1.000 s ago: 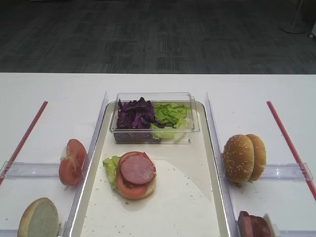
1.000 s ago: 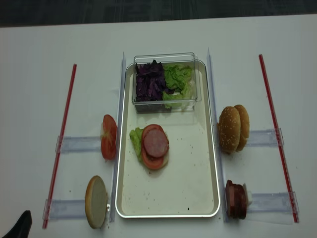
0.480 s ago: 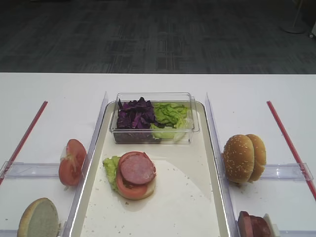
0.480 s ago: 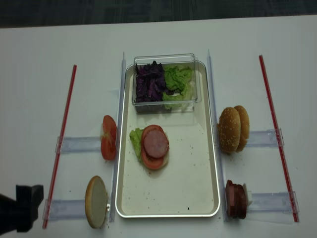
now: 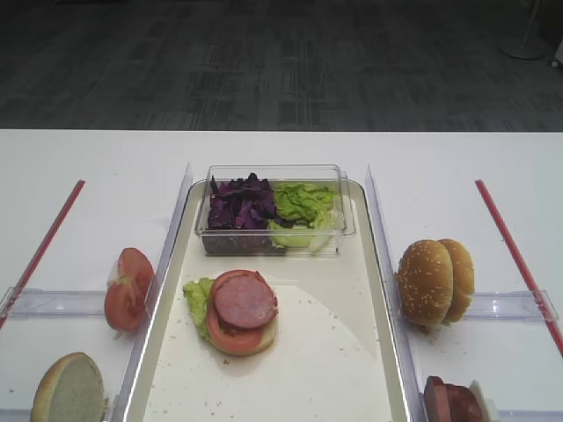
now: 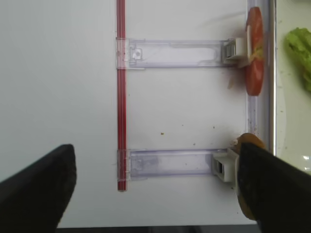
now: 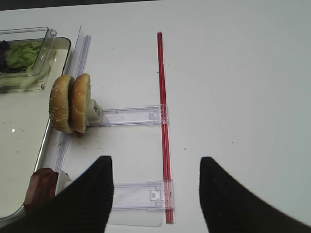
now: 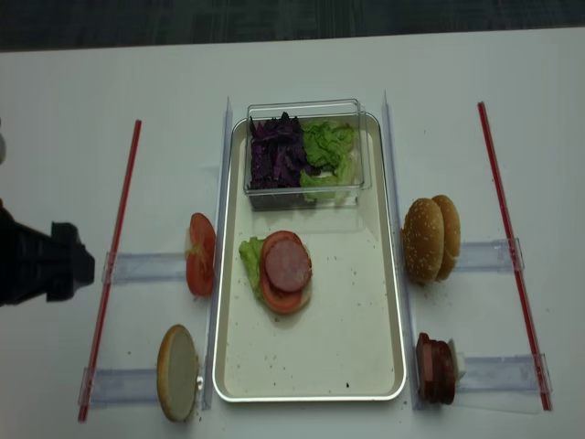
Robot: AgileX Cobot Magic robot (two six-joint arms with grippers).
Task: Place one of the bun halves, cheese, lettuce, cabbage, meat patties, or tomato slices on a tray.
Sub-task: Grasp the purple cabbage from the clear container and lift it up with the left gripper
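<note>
Exterior high view: you have the large silver-rimmed cream tray [image 5: 369,290] holding a stack of pale bun base, green lettuce [image 5: 197,299], red tomato slice and round pink meat patty [image 5: 245,301]; behind it a clear plastic box [image 5: 274,209] carries dark purple shredded cabbage [image 5: 239,204]. Right wrist view: the right gripper [image 7: 154,191] stands spread and empty over bare table beside a red strip [image 7: 164,126]; two sesame bun halves [image 7: 71,103] stand on edge near the tray rim. Left wrist view: the left gripper [image 6: 155,182] is wide apart, holding nothing, with upright tomato slices [image 6: 254,58] ahead. Realsense view: the left arm [image 8: 41,263] sits outside the left red strip [image 8: 114,256]. Judged step: approach for the next layer, probably cabbage or the top bun; you need a clear reach over the dividers [image 8: 146,267]. Open tray room lies right of the stack.
</note>
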